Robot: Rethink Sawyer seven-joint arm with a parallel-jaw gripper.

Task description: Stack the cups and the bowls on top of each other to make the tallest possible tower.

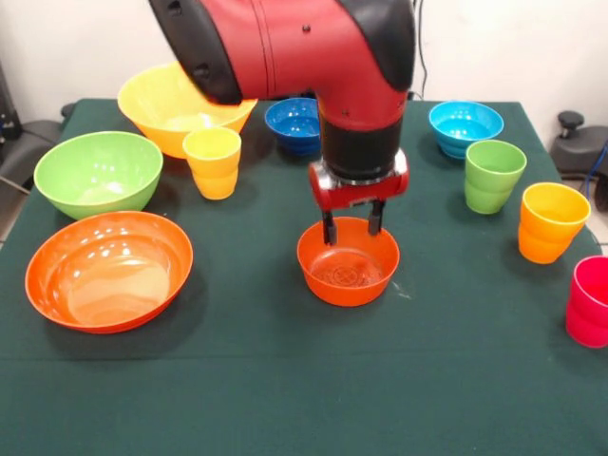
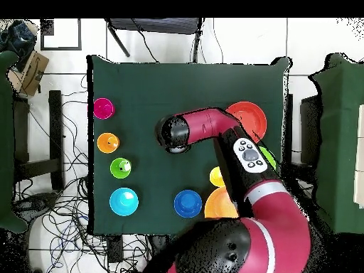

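My gripper [image 1: 352, 226] hangs open over the far rim of the small orange bowl [image 1: 348, 271] at mid-table, its fingertips level with the rim and nothing between them. The large orange bowl [image 1: 109, 269], green bowl [image 1: 98, 171] and yellow bowl [image 1: 171, 109] stand at the left, with a yellow cup [image 1: 213, 161] beside them. At the right stand the green cup [image 1: 494, 176], orange-yellow cup [image 1: 552, 221] and pink-red cup [image 1: 591, 301]. Each piece stands singly; no tower is in view. In the overhead view the arm [image 2: 213, 128] hides the small orange bowl.
A dark blue bowl [image 1: 293, 123] and a light blue bowl [image 1: 465, 126] sit at the far side of the green table [image 1: 285, 389]. The pink-red cup stands close to the table's right edge. Cables and furniture surround the table [image 2: 149, 85] in the overhead view.
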